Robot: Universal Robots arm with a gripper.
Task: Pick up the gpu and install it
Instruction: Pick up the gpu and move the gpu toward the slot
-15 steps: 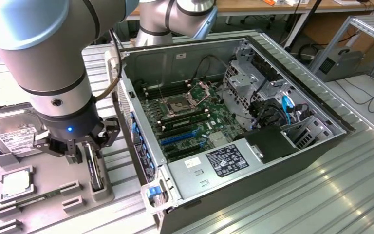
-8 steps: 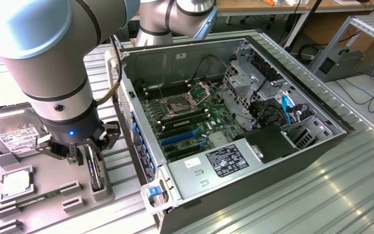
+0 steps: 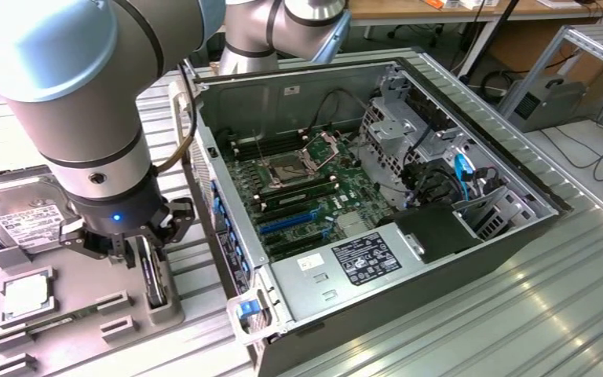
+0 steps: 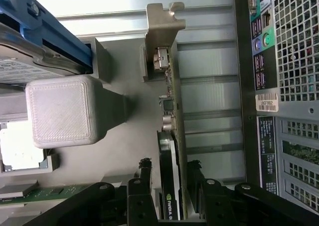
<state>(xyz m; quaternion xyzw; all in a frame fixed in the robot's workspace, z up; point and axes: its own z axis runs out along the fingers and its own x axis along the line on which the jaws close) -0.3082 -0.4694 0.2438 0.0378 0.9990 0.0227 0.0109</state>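
Wrist view: straddling the edge-standing gpu [image 4: 167, 146] with the end effector [image 4: 169, 163] spread, gripping nothing. Hovering just beside the open computer case [image 3: 270, 102].

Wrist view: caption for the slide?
Hand straddles the gpu standing on edge in its grey holder.

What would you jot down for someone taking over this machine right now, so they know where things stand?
Gripper: open, its fingers on either side of the gpu, with a gap showing on one side, so not clamped.
Gpu: standing on edge in a slot of the grey holder tray, at the exterior view's left of the open computer case.
Done: gripper placed over the card.
Left: the card is not yet gripped or lifted, and not yet on the motherboard.
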